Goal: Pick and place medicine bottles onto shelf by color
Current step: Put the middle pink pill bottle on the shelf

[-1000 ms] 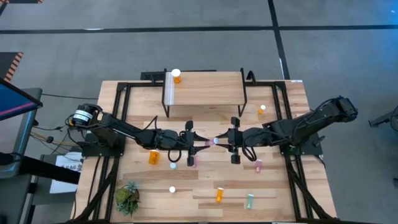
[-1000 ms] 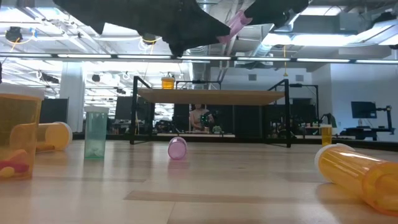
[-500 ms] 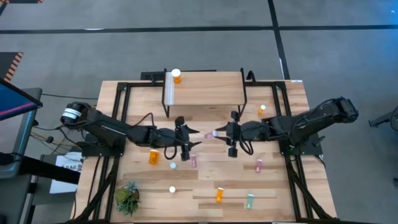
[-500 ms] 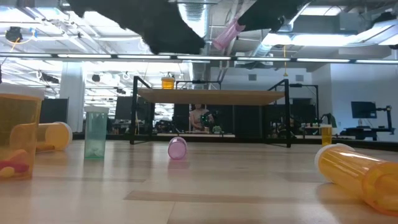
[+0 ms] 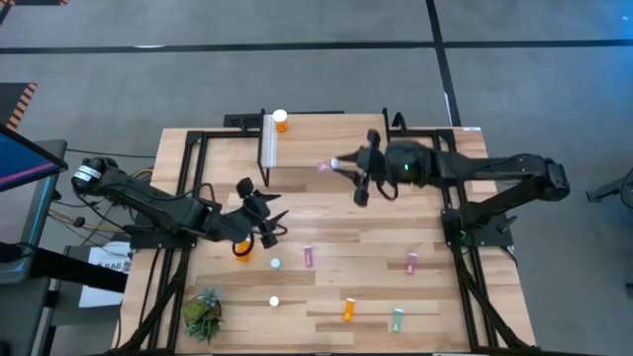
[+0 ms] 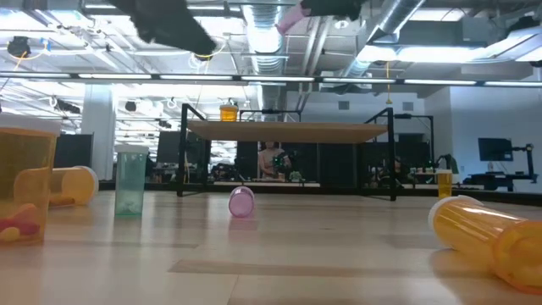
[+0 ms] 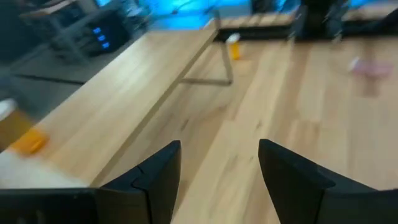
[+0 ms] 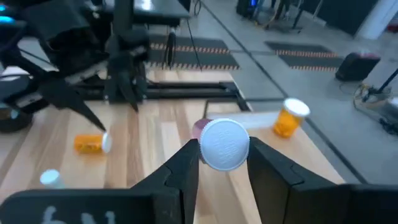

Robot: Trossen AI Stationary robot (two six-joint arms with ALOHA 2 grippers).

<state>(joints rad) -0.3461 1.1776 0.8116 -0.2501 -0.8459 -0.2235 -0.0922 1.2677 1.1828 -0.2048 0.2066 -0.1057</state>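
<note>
High view: right gripper out over the shelf, fingers pinching a pink bottle above the light wood top. One orange bottle already standing at the shelf's far corner, beside the white strip. Left gripper well above the tabletop near a larger orange bottle lying on its side, fingers spread and holding nothing. Other bottles scattered on the tabletop: pink, pink, orange, pale green, and a small orange one near the shelf's right end. Potted plant at the near left corner.

Low view: pink bottle held high, tilted, well above the shelf; another pink one lying on the tabletop.

Left wrist view: two dark fingers spread apart, nothing between them, shelf edge ahead.

Right wrist view: white cap of the carried bottle clamped between the fingers, the orange bottle on the shelf just beyond.

Step in hand, by judgement: carrying pink to the shelf. Next: lower onto the wood upright, apart from the orange one so colours stay grouped, then release.
</note>
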